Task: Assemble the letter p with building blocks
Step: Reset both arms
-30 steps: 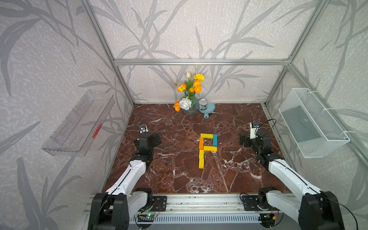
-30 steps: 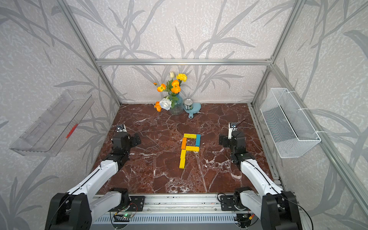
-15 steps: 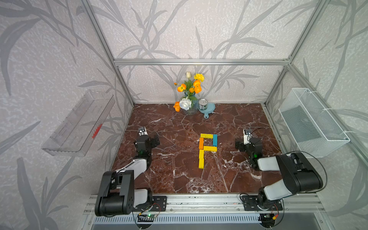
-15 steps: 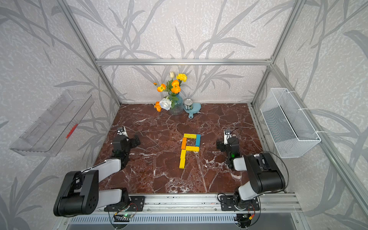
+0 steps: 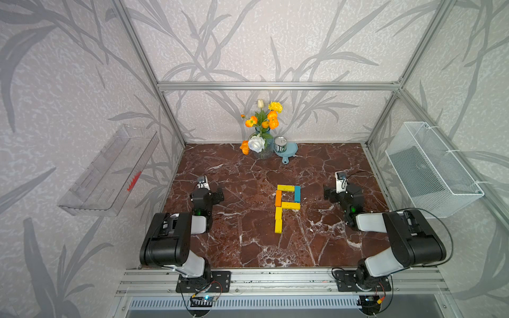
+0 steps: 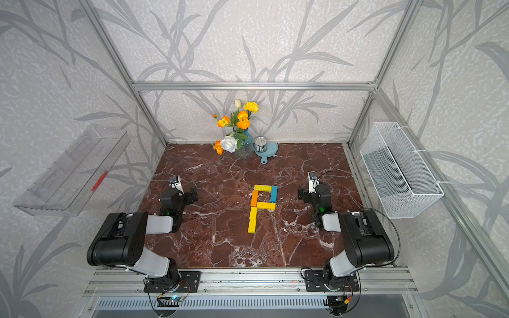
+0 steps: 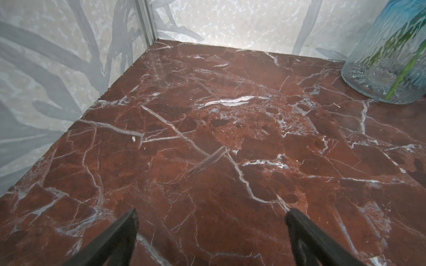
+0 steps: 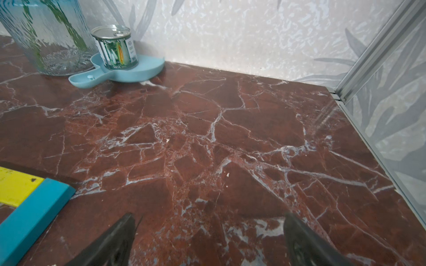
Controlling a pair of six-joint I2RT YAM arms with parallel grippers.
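Note:
The letter p lies flat mid-table in both top views. Its building blocks are two yellow bars and an orange one as the stem, with a yellow top bar, a teal bar and a yellow middle bar as the loop. My left gripper hovers open and empty over bare marble, well left of the figure. My right gripper is open and empty just right of it. The teal bar and a yellow bar show in the right wrist view.
A glass vase of flowers stands at the back wall, with a tin can on a blue dish beside it. A clear tray hangs on the left wall and a white wire basket on the right wall.
Both arms have folded back toward their bases, with the elbows raised and the grippers slightly lowered. The blocks have not moved and both grippers stay open.

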